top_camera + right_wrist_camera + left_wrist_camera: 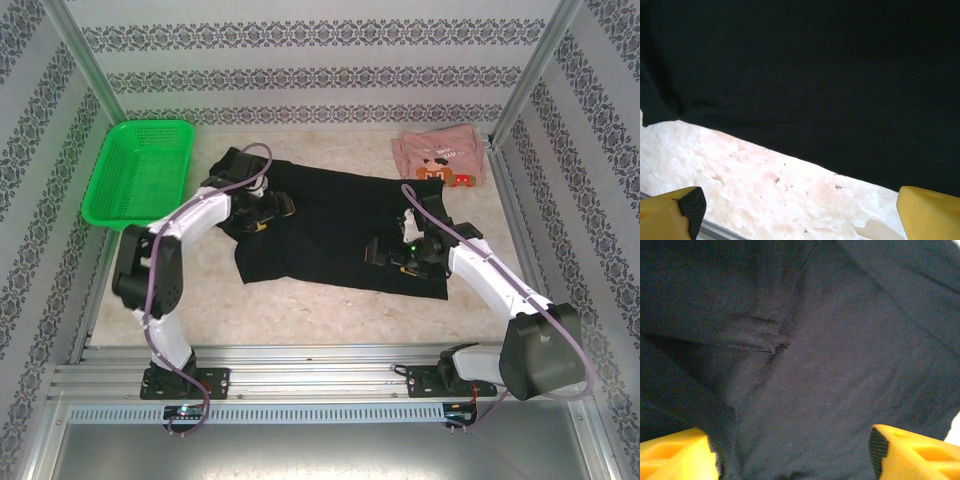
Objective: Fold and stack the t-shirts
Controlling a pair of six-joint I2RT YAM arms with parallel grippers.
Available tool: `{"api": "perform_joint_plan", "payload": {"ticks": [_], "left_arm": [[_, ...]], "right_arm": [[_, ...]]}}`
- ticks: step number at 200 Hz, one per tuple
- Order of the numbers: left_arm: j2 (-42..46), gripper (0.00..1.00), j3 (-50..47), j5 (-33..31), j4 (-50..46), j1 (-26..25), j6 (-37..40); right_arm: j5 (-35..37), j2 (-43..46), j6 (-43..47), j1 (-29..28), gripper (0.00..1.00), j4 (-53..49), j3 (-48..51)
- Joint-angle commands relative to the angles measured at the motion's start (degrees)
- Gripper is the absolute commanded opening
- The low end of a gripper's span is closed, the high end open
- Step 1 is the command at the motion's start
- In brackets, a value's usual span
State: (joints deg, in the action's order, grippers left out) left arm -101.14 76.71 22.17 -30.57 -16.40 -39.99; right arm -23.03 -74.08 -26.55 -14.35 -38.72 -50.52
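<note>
The black t-shirt (330, 225) lies spread flat across the middle of the table. My left gripper (278, 208) is low over its left part, near a sleeve. In the left wrist view its yellow fingers (675, 455) stand wide apart, and the left gripper (795, 455) is open over creased black cloth (830, 365). My right gripper (388, 252) is over the shirt's near right hem. It is open (800, 215), with bare table between the fingers (670, 215) and the black hem (815, 90) just beyond. The pink printed t-shirt (440, 160) lies folded at the back right.
A green mesh basket (140, 170) stands at the back left corner. Patterned walls and metal posts (525, 90) enclose the table on three sides. Bare marble-look tabletop (330, 310) runs between the shirt and the metal rail at the near edge.
</note>
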Motion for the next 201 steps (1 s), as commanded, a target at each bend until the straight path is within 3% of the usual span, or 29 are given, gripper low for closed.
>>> {"api": "perform_joint_plan", "payload": {"ticks": [1,37,79,136,164,201], "left_arm": [[10.4,0.79,-4.9,-4.8,-2.3,0.9,-3.3],[22.5,0.81,-18.9,-9.3,-2.8,3.6,-6.2],[22.3,0.85,-26.1,-7.2,5.4,4.2,-8.9],[35.8,0.87,-29.8,-18.7,-13.1,4.5,-9.2],[38.4,0.78,-35.5,-18.1,-9.5,8.5,-10.9],[32.2,0.61,-35.7,-17.9,-1.4,12.4,-8.6]], "right_arm": [[-0.8,-0.9,1.8,0.4,0.98,0.5,-1.9],[-1.7,-1.1,2.4,0.6,0.98,1.1,-1.7],[-2.6,-1.6,3.0,0.7,0.98,1.0,-1.7],[-2.9,0.7,4.2,1.5,0.98,-0.5,-1.1],[-4.0,0.6,3.6,1.8,0.98,0.6,-0.2],[-4.4,1.4,3.7,1.9,0.98,0.4,-0.2]]}}
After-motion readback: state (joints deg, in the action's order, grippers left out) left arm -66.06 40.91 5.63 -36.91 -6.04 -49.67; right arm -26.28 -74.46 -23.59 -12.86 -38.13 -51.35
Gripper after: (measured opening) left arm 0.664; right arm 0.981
